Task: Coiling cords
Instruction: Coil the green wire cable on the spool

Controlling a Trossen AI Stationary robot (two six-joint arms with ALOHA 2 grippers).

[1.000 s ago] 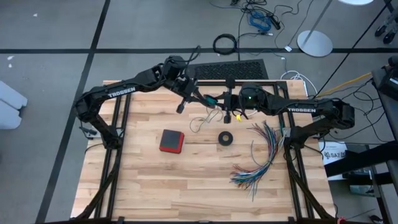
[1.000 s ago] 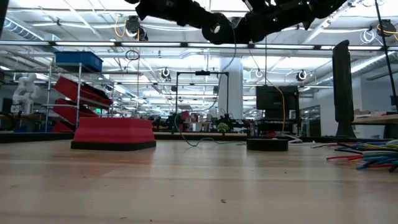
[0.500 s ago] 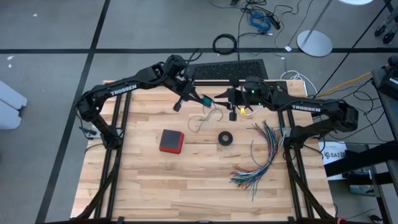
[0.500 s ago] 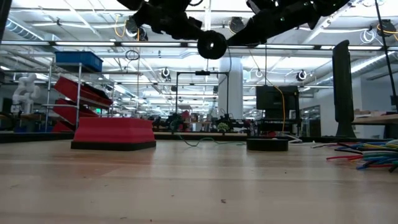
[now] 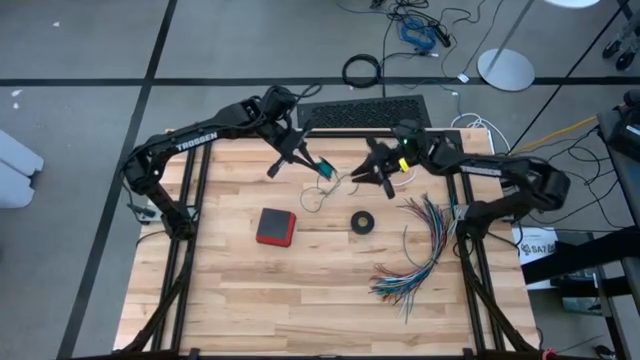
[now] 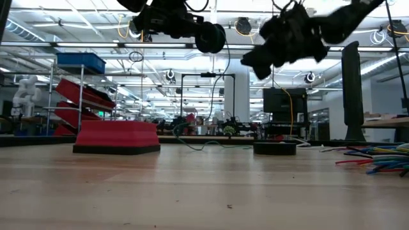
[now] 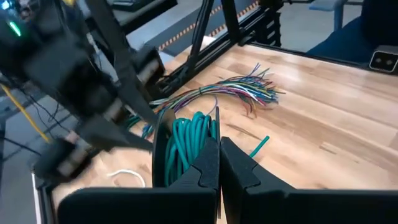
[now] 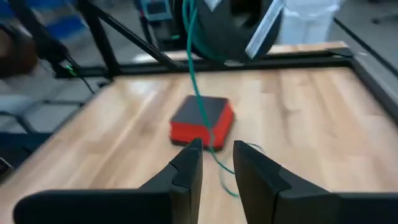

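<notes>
My right gripper (image 5: 383, 175) has just let go and pulled off the teal cord (image 7: 186, 146).

My left gripper (image 5: 322, 168) stays clenched on the wound teal coil above the table (image 5: 230, 290); right fingers (image 8: 186, 167) parted, empty, its loose tail hanging between them, more winding to come.

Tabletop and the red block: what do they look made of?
Tabletop: looks like wood, butcher-block style, with pale joined strips, visible grain and a light sheen. Red block: probably plastic or foam with a matte black top, red sides and dark base edge; can't tell which.
</notes>
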